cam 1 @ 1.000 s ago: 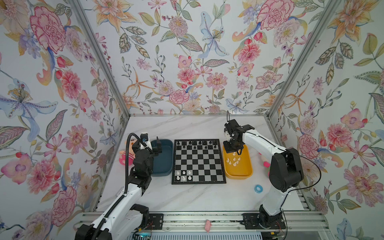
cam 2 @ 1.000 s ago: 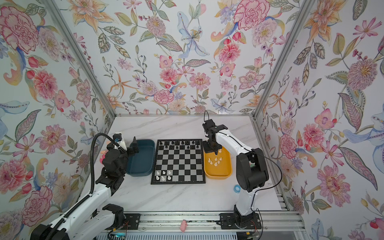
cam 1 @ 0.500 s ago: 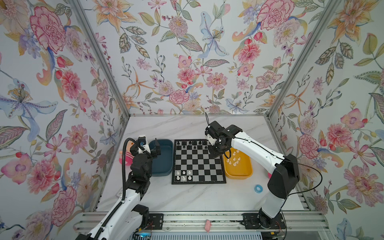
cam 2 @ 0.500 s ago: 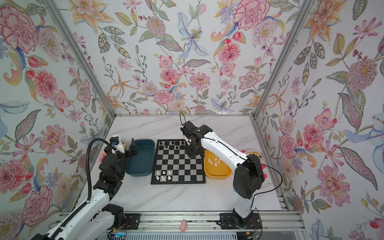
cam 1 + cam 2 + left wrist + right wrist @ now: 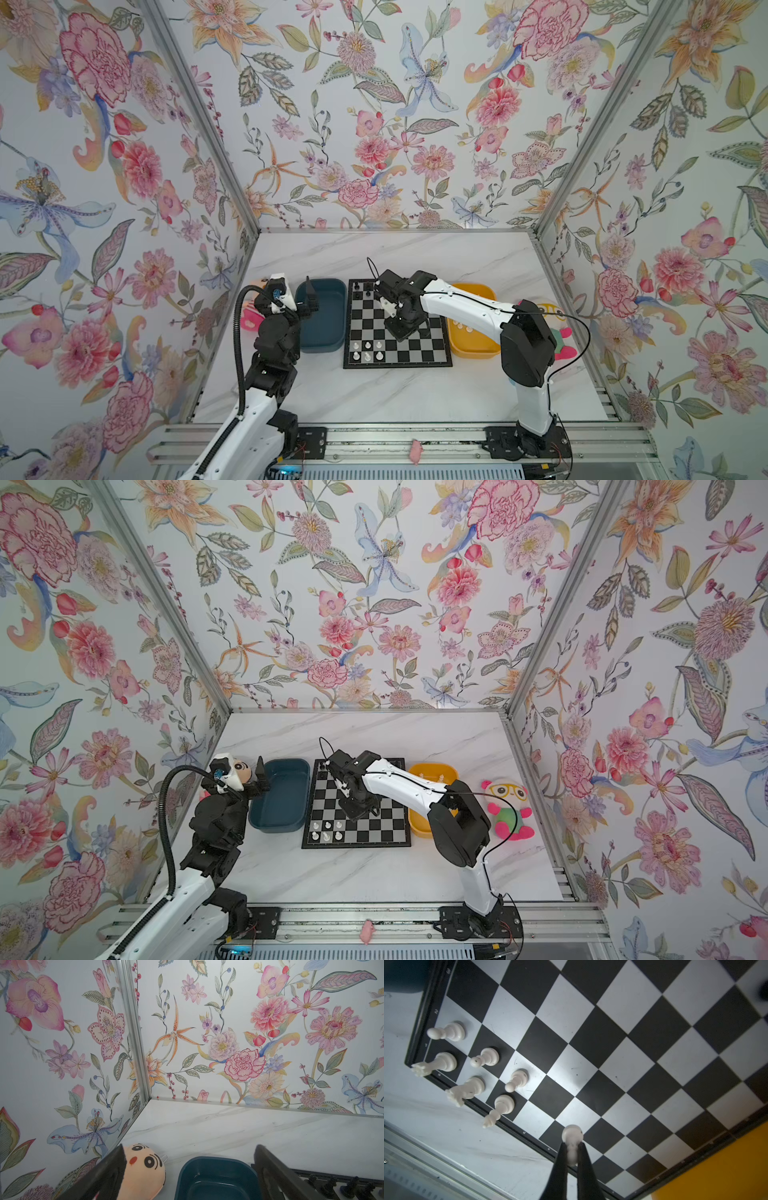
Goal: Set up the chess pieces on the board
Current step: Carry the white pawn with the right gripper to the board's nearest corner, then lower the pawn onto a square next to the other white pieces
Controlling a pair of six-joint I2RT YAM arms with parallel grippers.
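Within 1 s, right claw [image 5: 572, 1146] has been swung from yellow tray [image 5: 476, 352] to over board [image 5: 612, 1053]. 1 pawn [image 5: 572, 1133] is pinched between its tips. Placement is judged next: lowering onto free row-2 square, then release.

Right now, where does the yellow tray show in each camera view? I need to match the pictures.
Top view: yellow tray on the right of the board, partly under the right arm.
Top view: same place, right of the board; tray.
Left wrist: not in it.
Right wrist: yellow patch in a corner, just past the board's border.
Shared landmark: the board, also in the right wrist view.
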